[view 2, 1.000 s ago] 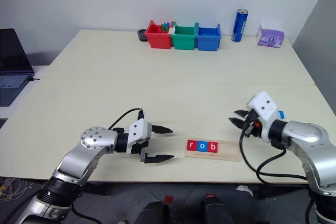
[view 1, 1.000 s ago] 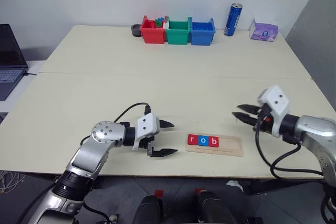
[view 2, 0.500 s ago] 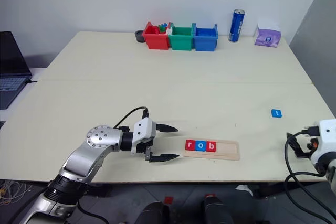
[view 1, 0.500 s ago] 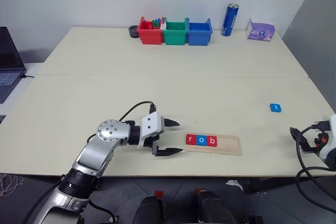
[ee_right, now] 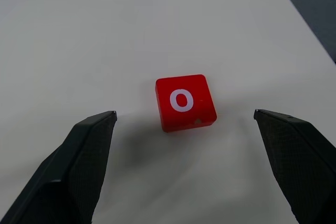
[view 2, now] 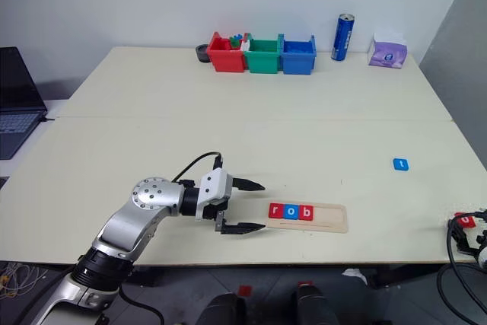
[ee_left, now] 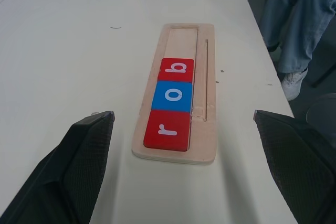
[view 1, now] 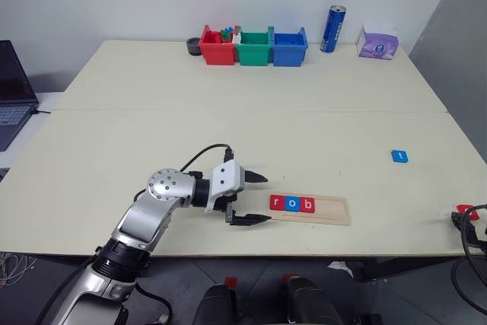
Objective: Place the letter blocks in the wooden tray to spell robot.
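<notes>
The wooden tray (view 1: pixel 332 210) lies near the table's front edge. It holds three letter blocks in a row from its left end: red r (view 1: pixel 278 203), blue o (view 1: pixel 292 204) and red b (view 1: pixel 307 205). Its right half is bare. My left gripper (view 1: pixel 266 199) is open just left of the tray, pointing at its end, with nothing between its fingers. A blue t block (view 1: pixel 399 157) lies loose further right. A red o block (ee_right: pixel 185 102) sits on the table by the right edge, ahead of my open right gripper (ee_right: pixel 184 112), untouched by either finger.
Red (view 1: pixel 218 46), green (view 1: pixel 254 46) and blue (view 1: pixel 290 46) bins stand at the back of the table, with a blue can (view 1: pixel 332 28) and a purple tissue pack (view 1: pixel 379 43). A laptop (view 1: pixel 11 89) sits far left. A person's leg (ee_left: pixel 299 24) is beyond the table's front edge.
My right arm has swung out to the right and down toward the table's edge, uncovering the blue t block, and its gripper has opened wide. My left gripper has edged slightly toward the tray.
</notes>
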`<state>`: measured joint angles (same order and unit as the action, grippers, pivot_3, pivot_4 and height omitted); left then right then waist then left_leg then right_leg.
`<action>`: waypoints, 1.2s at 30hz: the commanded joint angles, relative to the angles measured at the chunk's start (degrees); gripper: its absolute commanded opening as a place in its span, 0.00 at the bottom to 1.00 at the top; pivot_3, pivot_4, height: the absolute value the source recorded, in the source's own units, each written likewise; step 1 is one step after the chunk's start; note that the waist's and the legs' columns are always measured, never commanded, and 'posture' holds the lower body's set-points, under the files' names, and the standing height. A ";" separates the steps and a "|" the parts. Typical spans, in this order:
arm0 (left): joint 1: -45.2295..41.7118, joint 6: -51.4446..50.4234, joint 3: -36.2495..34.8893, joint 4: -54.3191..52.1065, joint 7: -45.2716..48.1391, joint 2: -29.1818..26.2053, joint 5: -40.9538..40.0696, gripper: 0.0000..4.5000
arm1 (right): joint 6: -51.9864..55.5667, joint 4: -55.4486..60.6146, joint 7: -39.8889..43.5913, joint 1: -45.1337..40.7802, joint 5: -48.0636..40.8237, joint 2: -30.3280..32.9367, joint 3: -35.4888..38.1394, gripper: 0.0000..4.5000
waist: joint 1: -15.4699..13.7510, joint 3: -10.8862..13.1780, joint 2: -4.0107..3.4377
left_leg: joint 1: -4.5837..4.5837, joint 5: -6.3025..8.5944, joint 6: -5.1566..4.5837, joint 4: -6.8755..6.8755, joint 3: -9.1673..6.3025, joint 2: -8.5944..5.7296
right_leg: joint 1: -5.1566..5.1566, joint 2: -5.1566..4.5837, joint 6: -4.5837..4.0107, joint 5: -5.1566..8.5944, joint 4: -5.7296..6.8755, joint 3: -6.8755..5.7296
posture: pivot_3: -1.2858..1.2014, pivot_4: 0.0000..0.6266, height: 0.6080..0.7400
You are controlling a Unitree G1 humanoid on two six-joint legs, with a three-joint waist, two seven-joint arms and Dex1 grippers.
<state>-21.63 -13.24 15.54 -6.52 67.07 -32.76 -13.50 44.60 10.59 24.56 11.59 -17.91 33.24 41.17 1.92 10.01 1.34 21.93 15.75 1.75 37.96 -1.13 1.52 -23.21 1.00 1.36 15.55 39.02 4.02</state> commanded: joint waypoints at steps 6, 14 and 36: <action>-0.07 0.74 -0.66 -1.84 0.02 -0.57 -0.45 1.00 | -3.65 -7.37 -1.04 -4.80 0.35 1.80 -2.17 0.99 | -0.03 -0.01 -0.01 | 0.01 0.00 0.00 0.00 0.01 0.00 | 0.00 0.00 0.00 0.00 -0.01 0.00 | 0.52 0.24 1.00; 0.59 1.21 -0.92 -1.88 -0.24 -1.18 -0.22 1.00 | 1.69 -9.54 -3.42 -5.61 -0.31 1.66 -2.05 0.79 | -0.07 -0.07 0.09 | 0.01 0.00 0.00 0.02 -0.04 0.01 | 0.04 -0.01 0.01 -0.01 -0.02 0.04 | 0.52 0.24 1.00; 3.71 2.78 -2.66 -1.29 -2.03 -3.94 0.01 1.00 | 15.82 23.45 -8.38 -5.21 -6.21 -8.54 -23.21 0.32 | 0.77 -0.13 0.18 | 0.01 0.00 0.00 -0.03 -0.21 0.13 | 0.01 0.15 -0.01 -0.01 0.00 -0.03 | 0.52 0.24 1.00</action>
<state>-18.07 -11.67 14.22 -6.40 65.52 -36.31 -13.33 58.84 32.09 17.62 6.76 -23.79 25.35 19.91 2.69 9.88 1.52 21.95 15.75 1.75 37.93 -1.34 1.65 -23.19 1.12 1.35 15.54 39.00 4.00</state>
